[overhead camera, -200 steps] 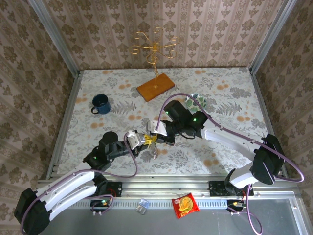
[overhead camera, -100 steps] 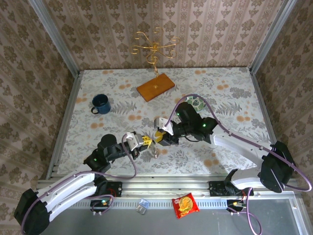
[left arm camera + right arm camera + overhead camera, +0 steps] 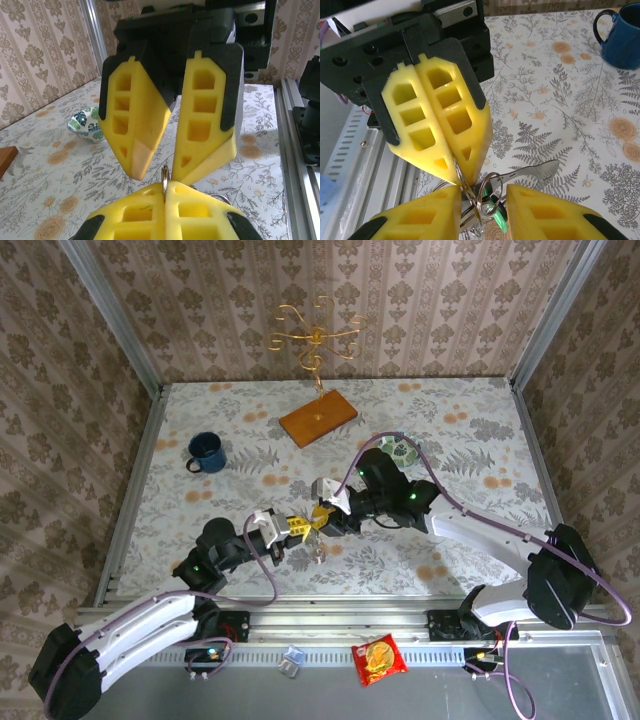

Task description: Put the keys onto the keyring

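My left gripper (image 3: 294, 528) is shut on the thin metal keyring (image 3: 164, 176), which stands edge-on between its yellow fingers (image 3: 135, 215). The ring (image 3: 466, 189) hangs just below those shut fingers in the right wrist view. The keys dangle under it in a bunch: a green head (image 3: 500, 221) and a black head (image 3: 500, 208), with a flat silver blade (image 3: 535, 172) sticking out to the side. My right gripper (image 3: 322, 517) is open, tip to tip with the left one, its fingers (image 3: 420, 220) on either side of the ring and keys without pinching them.
A blue mug (image 3: 205, 452) stands at the left. A leaf-patterned bowl (image 3: 400, 450) sits behind the right arm. A wooden base (image 3: 318, 420) with a gold wire stand is at the back. A snack packet (image 3: 380, 658) lies on the near ledge.
My right gripper has gone from shut to open and its arm has shifted slightly right and nearer. The left gripper stays shut on the keyring, almost unmoved.
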{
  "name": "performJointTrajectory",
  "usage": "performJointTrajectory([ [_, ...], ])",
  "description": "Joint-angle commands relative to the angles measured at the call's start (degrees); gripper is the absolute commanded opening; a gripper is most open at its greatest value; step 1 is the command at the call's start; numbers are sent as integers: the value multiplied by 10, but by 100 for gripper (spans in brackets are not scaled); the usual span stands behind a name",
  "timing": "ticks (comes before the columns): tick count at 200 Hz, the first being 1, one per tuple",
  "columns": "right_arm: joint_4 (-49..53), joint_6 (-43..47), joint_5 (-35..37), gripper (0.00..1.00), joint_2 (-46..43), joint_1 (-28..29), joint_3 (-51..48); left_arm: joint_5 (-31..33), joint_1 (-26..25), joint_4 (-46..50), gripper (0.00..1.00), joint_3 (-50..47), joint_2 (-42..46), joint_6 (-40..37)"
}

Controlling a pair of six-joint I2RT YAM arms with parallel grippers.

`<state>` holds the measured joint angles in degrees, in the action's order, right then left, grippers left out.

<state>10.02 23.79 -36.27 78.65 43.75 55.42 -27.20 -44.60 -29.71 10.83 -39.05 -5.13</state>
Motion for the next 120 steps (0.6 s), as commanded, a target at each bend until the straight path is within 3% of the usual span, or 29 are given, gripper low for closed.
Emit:
performJointTrajectory([
  [1, -3, 5, -21, 29, 7, 4, 6, -15, -2, -48, 0, -5, -1, 14],
  [22, -6, 5, -32, 25, 24, 3, 7, -15, -3, -51, 0, -5, -4, 14],
  [63, -14, 12, -46, 2, 20, 4, 11, 3, -3, -39, 0, -5, -3, 11],
  [67, -9, 15, -45, 0, 20, 3, 13, 7, -3, -30, 3, -3, -2, 9],
  [81, 23, 34, -31, 0, 22, 5, 26, 17, -3, 14, 17, 10, 3, -6],
  [120, 149, 120, 41, 0, 44, 43, 86, 17, -8, 131, 16, 56, -5, -62],
])
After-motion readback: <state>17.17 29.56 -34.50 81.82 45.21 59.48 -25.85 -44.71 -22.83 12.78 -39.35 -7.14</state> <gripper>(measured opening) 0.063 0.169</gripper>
